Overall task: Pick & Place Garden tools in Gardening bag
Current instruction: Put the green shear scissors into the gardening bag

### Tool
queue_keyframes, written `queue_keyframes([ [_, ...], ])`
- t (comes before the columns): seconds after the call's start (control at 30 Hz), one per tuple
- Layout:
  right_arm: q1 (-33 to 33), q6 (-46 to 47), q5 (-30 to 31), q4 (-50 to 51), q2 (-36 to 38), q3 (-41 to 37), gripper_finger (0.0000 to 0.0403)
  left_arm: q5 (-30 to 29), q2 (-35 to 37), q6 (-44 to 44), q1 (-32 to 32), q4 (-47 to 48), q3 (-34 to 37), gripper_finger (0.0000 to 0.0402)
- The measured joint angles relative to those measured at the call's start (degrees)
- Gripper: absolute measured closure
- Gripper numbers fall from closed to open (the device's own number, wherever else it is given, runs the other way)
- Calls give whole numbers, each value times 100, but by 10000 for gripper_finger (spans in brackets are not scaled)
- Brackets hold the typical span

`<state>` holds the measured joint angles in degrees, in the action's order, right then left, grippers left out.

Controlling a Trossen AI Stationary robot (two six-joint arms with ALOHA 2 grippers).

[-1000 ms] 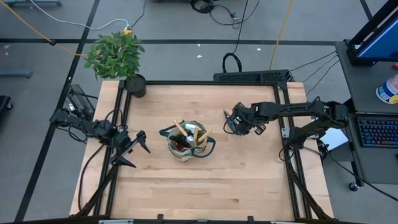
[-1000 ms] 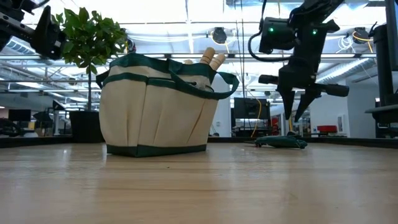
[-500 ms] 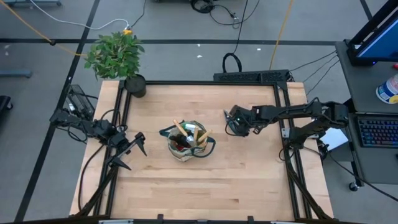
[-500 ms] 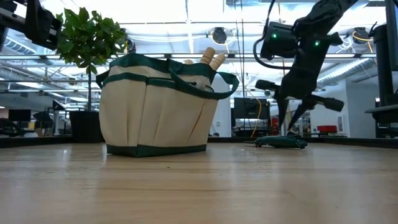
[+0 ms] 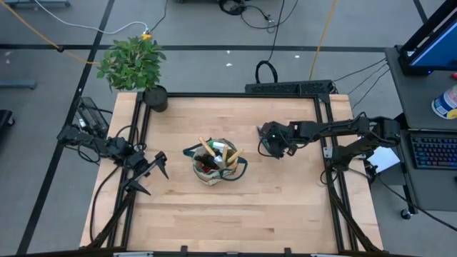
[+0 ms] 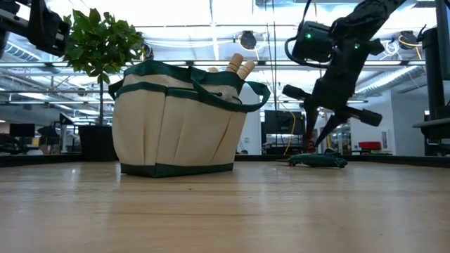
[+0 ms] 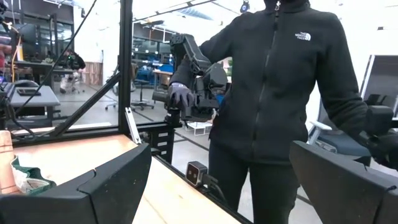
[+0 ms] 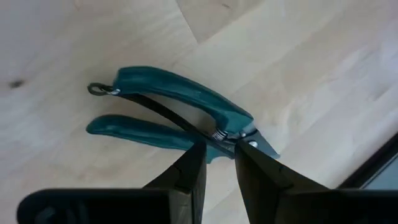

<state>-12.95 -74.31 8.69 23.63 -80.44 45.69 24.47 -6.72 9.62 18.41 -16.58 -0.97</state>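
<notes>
The gardening bag (image 7: 28, 179) is cut off at the lower left edge of the left wrist view. In the high view, the right gripper (image 5: 269, 143) hides the pruning shears lying under it.

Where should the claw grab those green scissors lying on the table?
Probably at the narrow pivot, coming straight down from above. The shears lie flat on the table, so only the top is free, and the right claw already hangs over that spot.

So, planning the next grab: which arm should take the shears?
Right. Its gripper hangs slightly open directly over the shears, while the left gripper waits beyond the bag.
</notes>
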Motion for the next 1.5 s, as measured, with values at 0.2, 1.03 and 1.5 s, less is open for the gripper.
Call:
queue_keyframes([
  [0.2,0,-11,0,-211,0,0,327,7,0,199,-2,2,0,11],
  [1.03,-8,-1866,-679,-643,-373,0,328,109,-2,93,-1,147,0,11],
  [1.5,0,-2176,-316,-827,-407,4,328,109,-2,99,-2,153,0,11],
])
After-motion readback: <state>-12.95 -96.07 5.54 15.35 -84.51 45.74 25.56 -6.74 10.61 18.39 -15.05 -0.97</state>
